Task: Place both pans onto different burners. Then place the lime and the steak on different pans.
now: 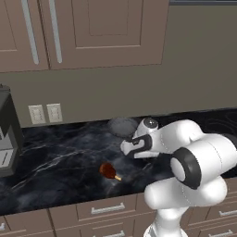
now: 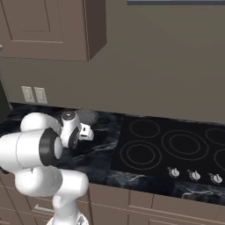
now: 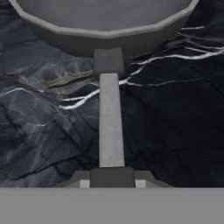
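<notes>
Silvery-grey pan [image 3: 105, 22], seen on the dark marble counter [image 3: 43, 131] with its long thin handle [image 3: 109, 122] running back toward the gripper [image 3: 112, 178]. In the hand view the near end of the handle is seen to pass between the two dark finger tips, and the jaws are drawn in tightly upon it, so that the handle is gripped. In the left base view the steak [image 1: 109, 171] is shown nearest the counter's front edge, to the left of the arm, lying apart from the pan. Behind it the gripper [image 1: 134, 147] is lowered to the counter, and beyond that the round grey pan [image 1: 121, 126] is set close to the back wall. In the right base view the same pan [image 2: 88, 116] is seen behind the wrist, and the glossy black cooktop [image 2: 132, 167] lies to its right, its burners [image 2: 140, 155] drawn as grey rings, with silver knobs [image 2: 174, 172] along its near edge. Two wall outlets [image 1: 45, 113] are mounted farther left.
</notes>
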